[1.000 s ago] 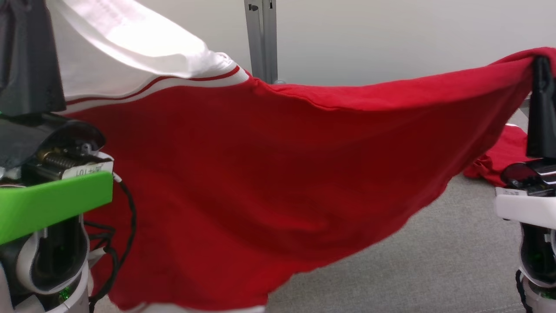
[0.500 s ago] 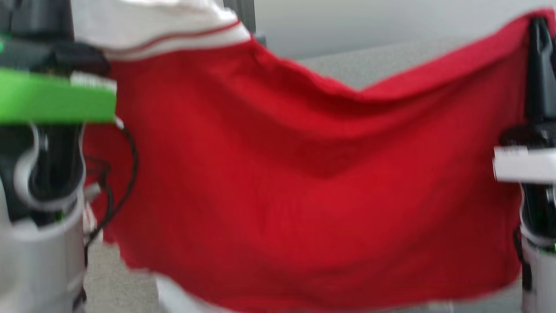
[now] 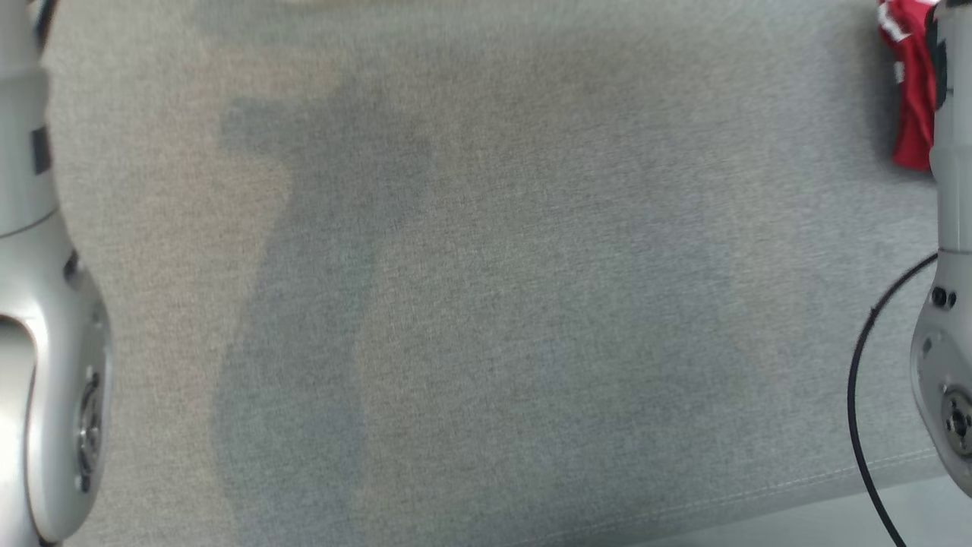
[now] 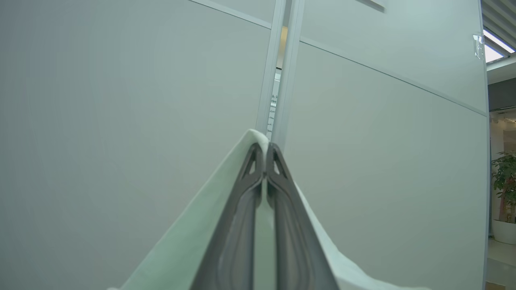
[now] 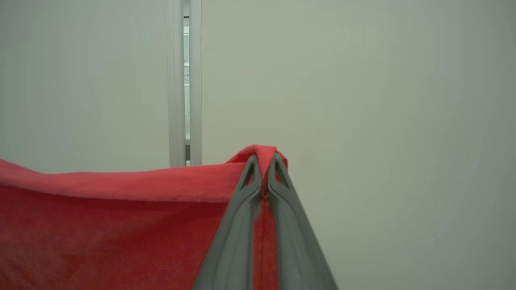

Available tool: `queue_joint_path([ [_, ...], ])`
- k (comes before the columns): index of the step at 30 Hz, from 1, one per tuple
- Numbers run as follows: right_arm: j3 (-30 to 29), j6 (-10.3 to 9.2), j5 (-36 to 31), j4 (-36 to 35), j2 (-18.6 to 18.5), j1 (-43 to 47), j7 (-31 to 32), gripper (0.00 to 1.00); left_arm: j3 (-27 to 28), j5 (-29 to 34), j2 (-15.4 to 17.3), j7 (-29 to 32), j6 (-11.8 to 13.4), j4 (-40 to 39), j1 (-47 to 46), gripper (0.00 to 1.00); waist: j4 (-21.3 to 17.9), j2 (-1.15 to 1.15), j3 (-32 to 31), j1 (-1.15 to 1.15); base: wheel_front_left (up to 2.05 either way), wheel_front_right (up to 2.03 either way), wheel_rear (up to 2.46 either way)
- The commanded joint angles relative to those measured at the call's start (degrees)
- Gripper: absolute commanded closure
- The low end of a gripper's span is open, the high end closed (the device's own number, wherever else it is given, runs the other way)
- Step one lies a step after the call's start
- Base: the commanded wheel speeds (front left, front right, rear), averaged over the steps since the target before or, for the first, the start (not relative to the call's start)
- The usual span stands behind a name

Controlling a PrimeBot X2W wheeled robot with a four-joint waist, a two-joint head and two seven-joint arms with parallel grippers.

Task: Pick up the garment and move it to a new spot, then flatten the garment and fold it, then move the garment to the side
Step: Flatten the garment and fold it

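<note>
Left gripper has its two dark fingers pressed together on a white fold of the garment. The right gripper is closed in the same way on the garment's red edge, and the red cloth hangs below that edge. Both wrist views look at a pale partition wall, so the garment is up in the air between the arms, not lying on anything. The head view shows the grey worktop, with a piece of red cloth at its far right corner, beside the right arm. I cannot tell if this piece belongs to the held garment. I judge that the carrying step is in hand. The next move calls for lowering both grippers together to the middle of the worktop, keeping the top edge stretched so the cloth lands flat.
</note>
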Motion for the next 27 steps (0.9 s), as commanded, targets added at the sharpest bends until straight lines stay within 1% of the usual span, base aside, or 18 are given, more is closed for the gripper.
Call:
queue_joint_path([
  [1, -0.2, -0.03, -1.4, 2.5, 0.0, -1.8, -1.1, 1.00, -0.1, -0.4, -0.7, -1.4, -0.6, 1.9, -1.1, 1.00, 3.4, 0.00, 8.3, -0.02, 0.00, 0.00, 0.00],
  [4, -1.9, -0.03, -3.9, 9.2, -0.1, -4.1, -2.8, 1.00, -1.0, -0.5, -1.7, -5.0, -2.2, 6.1, 0.1, 1.00, 5.2, 0.00, 11.8, -0.02, 0.00, 0.00, 0.00],
  [6, -3.2, -0.04, -5.6, 12.1, -0.4, -4.5, -3.3, 1.00, -0.6, -1.4, -2.4, -6.7, -2.7, 7.8, 1.8, 1.00, 6.1, 0.00, 13.8, -0.02, 0.00, 0.00, 0.00],
  [8, -4.9, -0.04, -7.0, 14.6, -0.1, -4.5, -3.7, 1.00, 0.0, -2.6, -3.0, -8.3, -3.7, 8.9, 4.0, 1.00, 6.9, 0.00, 16.1, -0.02, 0.00, 0.00, 0.00],
  [13, -6.8, -0.04, -8.8, 14.0, 0.7, -0.2, -3.7, 1.00, 1.6, -4.1, -3.8, -9.6, -5.8, 8.6, 12.0, 1.00, 7.5, 0.00, 18.3, -0.02, 0.00, 0.00, 0.00],
  [19, -7.2, -0.04, -7.8, 12.0, 1.3, 4.2, -3.7, 1.00, 3.8, -2.9, -4.3, -9.7, -7.2, 2.3, 22.3, 1.00, 7.4, 0.00, 17.1, -0.02, 0.00, 0.00, 0.00],
  [27, -4.7, -0.04, -4.2, 10.2, 1.7, 10.2, -3.7, 1.00, 5.7, -1.4, -4.4, -9.7, -8.4, -7.9, 35.4, 1.00, 6.3, 0.00, 12.4, -0.02, 0.00, 0.00, 0.00],
])
